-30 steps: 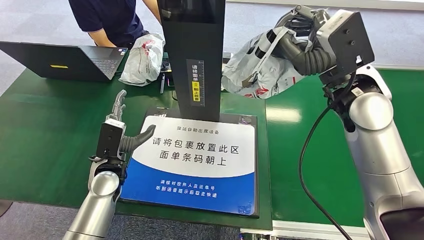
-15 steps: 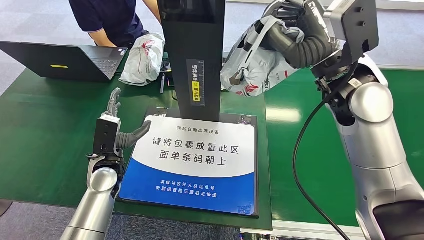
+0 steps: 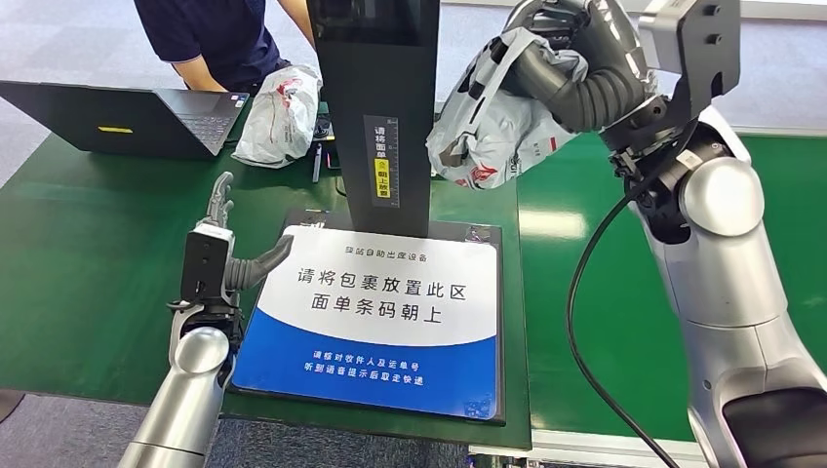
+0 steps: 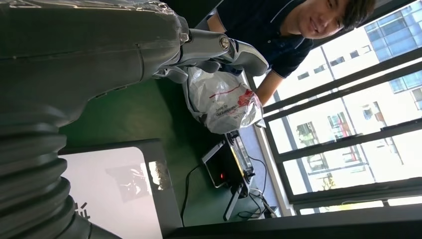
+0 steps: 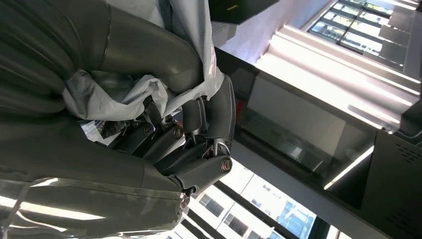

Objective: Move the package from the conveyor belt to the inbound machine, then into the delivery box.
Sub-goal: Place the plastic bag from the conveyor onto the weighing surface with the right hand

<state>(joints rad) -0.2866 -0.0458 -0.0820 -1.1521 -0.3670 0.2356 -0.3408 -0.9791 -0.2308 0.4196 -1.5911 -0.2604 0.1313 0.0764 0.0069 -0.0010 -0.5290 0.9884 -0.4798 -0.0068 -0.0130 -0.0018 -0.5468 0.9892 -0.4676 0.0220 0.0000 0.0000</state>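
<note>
A grey-white plastic package (image 3: 497,127) with red print hangs in the air at the upper right, beside the black post of the inbound machine (image 3: 375,107). My right hand (image 3: 561,58) grips its top, with bag film bunched between thumb and fingers (image 5: 149,94). The machine's white and blue scanning pad (image 3: 380,322) lies bare below. My left hand (image 3: 229,249) hovers at the pad's left edge, fingers spread, holding nothing. A second package (image 3: 278,117) lies on the green table behind the post and shows again as a package (image 4: 224,99) in the left wrist view.
An open laptop (image 3: 127,117) sits at the far left of the green table (image 3: 88,253). A person in a dark shirt (image 3: 210,34) stands behind it. The green conveyor belt (image 3: 605,263) runs along the right, under my right arm. A small black device (image 4: 229,167) with cables lies behind the machine.
My right hand has carried the package slightly left toward the machine's post. My left hand shifted slightly left and back.
</note>
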